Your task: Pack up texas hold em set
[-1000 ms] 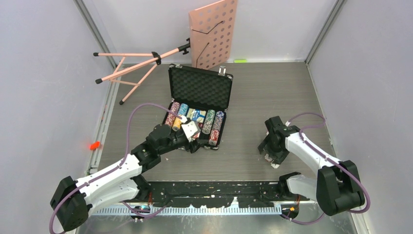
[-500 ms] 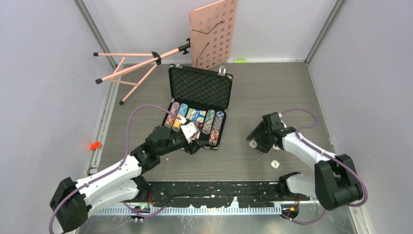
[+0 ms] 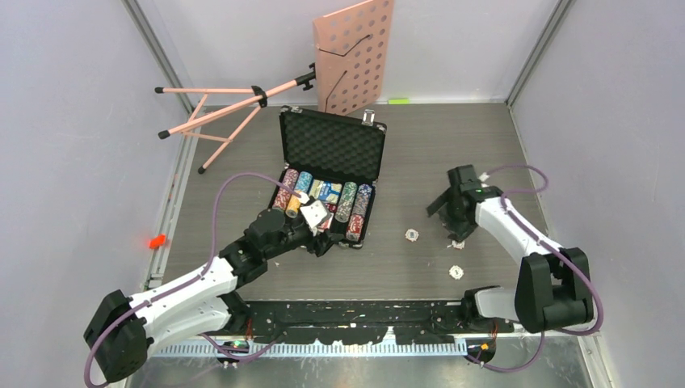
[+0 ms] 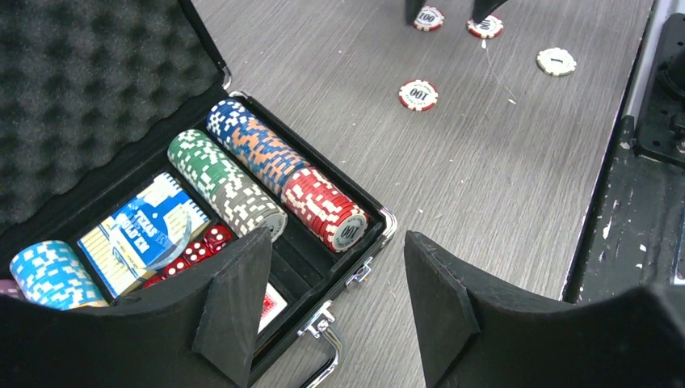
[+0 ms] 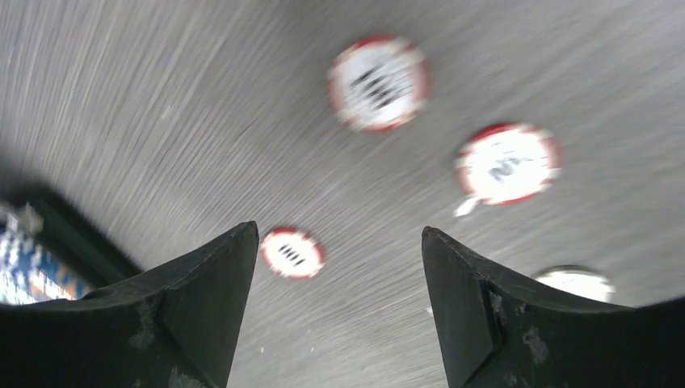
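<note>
R wrist: chips (image 5: 378, 82) blurred — print unreadable | L wrist: blue stack (image 4: 48, 271) edge-cut

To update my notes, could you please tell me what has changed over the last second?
The right gripper moved slightly toward the far side, uncovering loose chips on the table; its jaws are open and empty. The left gripper, open over the case, stayed put.

The case (image 3: 331, 149) lies mid-left on the worktop (image 3: 452, 137); loose chips (image 3: 412, 234) lie to its right, the music stand (image 3: 355, 56) behind it.
</note>
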